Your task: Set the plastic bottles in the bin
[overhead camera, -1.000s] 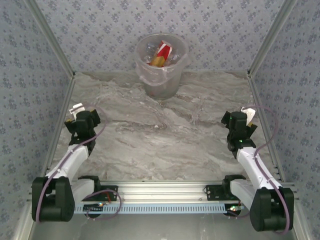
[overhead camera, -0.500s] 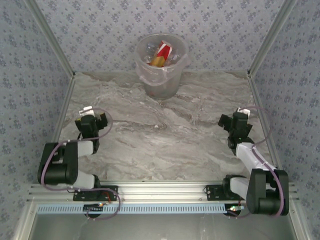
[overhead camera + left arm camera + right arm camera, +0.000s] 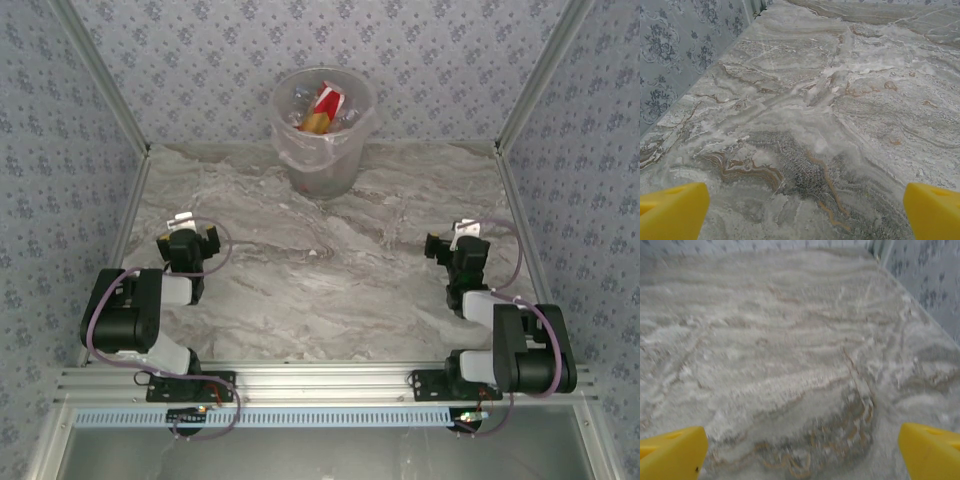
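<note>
You see a grey table (image 3: 330, 290) with brown swirls. The walls (image 3: 200, 60) are blue with little flowers. The fingers (image 3: 670, 212) are yellow.

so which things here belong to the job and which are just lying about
Job: round translucent grey-white plastic bin; clear plastic bottles inside it; gold-and-red bottle among them.
Just there: grey marbled tabletop; blue floral-patterned walls.

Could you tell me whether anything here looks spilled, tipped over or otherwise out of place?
Nothing stands out. The bin stands upright at the far edge of the table with the plastic bottles inside it, and the left gripper and right gripper are both open, holding nothing.
</note>
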Robot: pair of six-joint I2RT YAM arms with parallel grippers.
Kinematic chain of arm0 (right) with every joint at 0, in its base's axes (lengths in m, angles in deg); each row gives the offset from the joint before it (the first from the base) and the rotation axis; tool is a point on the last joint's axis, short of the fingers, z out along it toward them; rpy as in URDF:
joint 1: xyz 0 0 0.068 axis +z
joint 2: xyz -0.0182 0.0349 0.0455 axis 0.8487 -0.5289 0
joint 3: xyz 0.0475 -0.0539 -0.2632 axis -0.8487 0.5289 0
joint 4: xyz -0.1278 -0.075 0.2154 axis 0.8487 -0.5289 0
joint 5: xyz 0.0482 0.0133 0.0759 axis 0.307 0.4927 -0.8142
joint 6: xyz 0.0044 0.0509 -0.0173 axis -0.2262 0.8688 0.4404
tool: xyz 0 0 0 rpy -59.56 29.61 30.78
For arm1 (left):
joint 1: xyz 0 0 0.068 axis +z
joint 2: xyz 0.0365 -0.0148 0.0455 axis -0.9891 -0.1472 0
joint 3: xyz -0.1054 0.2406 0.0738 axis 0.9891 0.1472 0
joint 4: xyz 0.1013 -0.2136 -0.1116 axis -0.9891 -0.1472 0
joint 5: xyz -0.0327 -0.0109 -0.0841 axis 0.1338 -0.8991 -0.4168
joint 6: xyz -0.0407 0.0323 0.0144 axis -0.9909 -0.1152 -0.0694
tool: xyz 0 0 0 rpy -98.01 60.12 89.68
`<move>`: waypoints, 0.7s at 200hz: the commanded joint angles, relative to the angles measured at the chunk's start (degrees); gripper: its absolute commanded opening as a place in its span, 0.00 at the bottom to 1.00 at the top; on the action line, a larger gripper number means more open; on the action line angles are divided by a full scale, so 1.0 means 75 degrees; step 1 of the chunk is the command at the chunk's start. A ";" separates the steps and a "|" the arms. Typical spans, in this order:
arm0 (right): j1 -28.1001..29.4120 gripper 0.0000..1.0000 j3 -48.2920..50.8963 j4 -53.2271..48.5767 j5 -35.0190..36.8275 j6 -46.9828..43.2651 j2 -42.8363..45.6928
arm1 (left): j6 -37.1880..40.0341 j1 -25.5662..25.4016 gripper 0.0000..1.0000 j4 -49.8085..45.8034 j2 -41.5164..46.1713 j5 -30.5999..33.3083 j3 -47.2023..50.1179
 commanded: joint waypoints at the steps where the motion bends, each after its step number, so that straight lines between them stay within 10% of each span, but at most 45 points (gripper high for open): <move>1: 0.0093 1.00 0.0187 0.1623 -0.0325 -0.0348 -0.0532 | 0.0063 0.0009 0.99 0.0248 0.0080 0.0107 -0.0098; 35: 0.0497 1.00 0.0241 0.2884 0.0470 -0.0574 -0.1657 | 0.0065 0.0023 0.99 0.0237 0.0077 0.0088 -0.0096; 67: -0.0026 1.00 -0.0721 0.0728 0.0051 -0.0049 -0.1546 | 0.0068 0.0022 0.99 0.0248 0.0072 0.0065 -0.0096; 140: 0.0030 1.00 -0.0718 0.0824 -0.0050 -0.0155 -0.1579 | 0.0160 0.0133 0.99 0.0197 0.0049 -0.0466 -0.0123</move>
